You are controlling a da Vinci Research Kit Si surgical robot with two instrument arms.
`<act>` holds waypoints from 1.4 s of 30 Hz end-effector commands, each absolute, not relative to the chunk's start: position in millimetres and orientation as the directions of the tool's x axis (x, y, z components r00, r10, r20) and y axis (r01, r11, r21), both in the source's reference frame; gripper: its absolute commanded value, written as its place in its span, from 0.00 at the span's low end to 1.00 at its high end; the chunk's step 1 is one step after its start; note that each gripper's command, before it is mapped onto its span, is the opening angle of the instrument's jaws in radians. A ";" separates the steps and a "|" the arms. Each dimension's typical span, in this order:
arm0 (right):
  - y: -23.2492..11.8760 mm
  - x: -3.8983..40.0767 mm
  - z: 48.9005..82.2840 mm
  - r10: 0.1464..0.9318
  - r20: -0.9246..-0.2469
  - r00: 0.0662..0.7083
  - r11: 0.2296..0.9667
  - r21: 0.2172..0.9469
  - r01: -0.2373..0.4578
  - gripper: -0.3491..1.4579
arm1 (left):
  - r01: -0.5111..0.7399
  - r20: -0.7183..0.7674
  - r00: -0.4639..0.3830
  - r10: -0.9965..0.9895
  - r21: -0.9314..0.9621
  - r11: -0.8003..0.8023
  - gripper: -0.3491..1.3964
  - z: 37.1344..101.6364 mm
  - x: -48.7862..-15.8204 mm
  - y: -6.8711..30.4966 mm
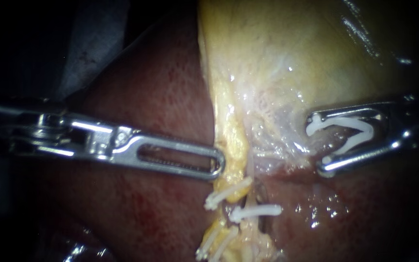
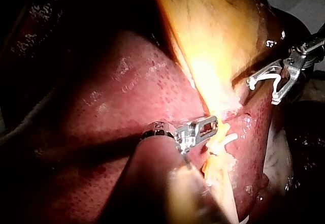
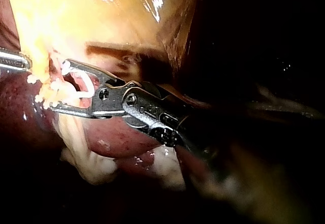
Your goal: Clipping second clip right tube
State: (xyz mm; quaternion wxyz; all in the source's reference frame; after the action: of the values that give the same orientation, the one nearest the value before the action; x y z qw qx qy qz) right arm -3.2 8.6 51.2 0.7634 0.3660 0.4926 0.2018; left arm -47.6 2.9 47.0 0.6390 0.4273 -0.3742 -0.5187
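The right tool (image 1: 317,144) stands wide, holding a white clip (image 1: 345,123) between its jaws; I can't tell the left tool (image 1: 218,165)'s grip.

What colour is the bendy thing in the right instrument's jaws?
White. That clip, held by the right instrument, shows best in the endoscope view.

Loaded clip (image 1: 345,124) in right instrument (image 1: 317,144), left instrument (image 1: 218,165) opposite, clips (image 1: 258,210) below
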 end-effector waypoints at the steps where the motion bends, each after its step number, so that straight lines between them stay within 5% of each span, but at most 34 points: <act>1: 8.5 -3.2 51.2 0.669 -0.604 0.433 0.651 0.757 0.052 0.48 | 0.343 0.035 0.182 -0.983 0.934 0.097 0.00 47.0 -47.6 2.8; 25: 6.1 -1.4 53.0 0.717 -0.536 0.446 0.586 0.810 0.032 0.48 | 0.334 0.022 0.140 -0.990 0.940 0.068 0.00 41.7 -41.6 6.5; 42: 1.6 1.9 56.1 0.758 -0.442 0.480 0.493 0.870 0.022 0.46 | 0.334 0.019 0.134 -0.991 0.940 0.063 0.00 40.6 -41.3 6.3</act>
State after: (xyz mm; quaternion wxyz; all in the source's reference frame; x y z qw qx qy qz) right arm 2.1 1.4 56.2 0.7405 0.4381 0.4448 0.2488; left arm -41.3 6.3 40.6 0.6195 0.4278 -0.3843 -0.5343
